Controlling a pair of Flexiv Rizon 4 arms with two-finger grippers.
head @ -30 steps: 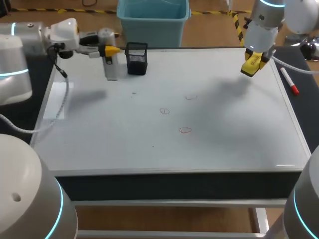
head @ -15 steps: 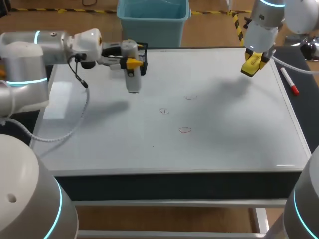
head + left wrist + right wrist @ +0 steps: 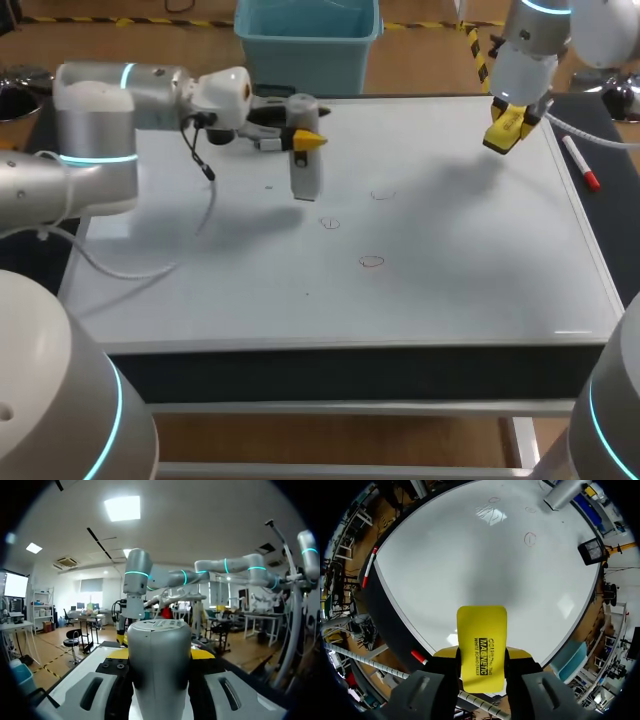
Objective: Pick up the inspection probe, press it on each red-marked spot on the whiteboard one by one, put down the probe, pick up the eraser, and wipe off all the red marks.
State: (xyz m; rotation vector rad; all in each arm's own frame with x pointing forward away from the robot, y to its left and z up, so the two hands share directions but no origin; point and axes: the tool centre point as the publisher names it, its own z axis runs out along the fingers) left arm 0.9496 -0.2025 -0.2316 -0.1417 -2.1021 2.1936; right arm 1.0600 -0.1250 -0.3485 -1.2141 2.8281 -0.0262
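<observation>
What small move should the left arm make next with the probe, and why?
Probably ease the probe sideways and down onto the nearest red mark. The left gripper holds it upright above the whiteboard, its tip just short of that mark. The right gripper holds the eraser at the far corner.

Head view was taken from above and behind, angled down, the whole whiteboard (image 3: 450, 250) covered from afar. Left wrist view was aimed nearly level, outward, the probe (image 3: 160, 665) seen very close. Right wrist view was pointed down at the whiteboard from high up, the eraser (image 3: 482, 645) close in front. Probe and red marks (image 3: 530, 538) were shared with head view.
</observation>
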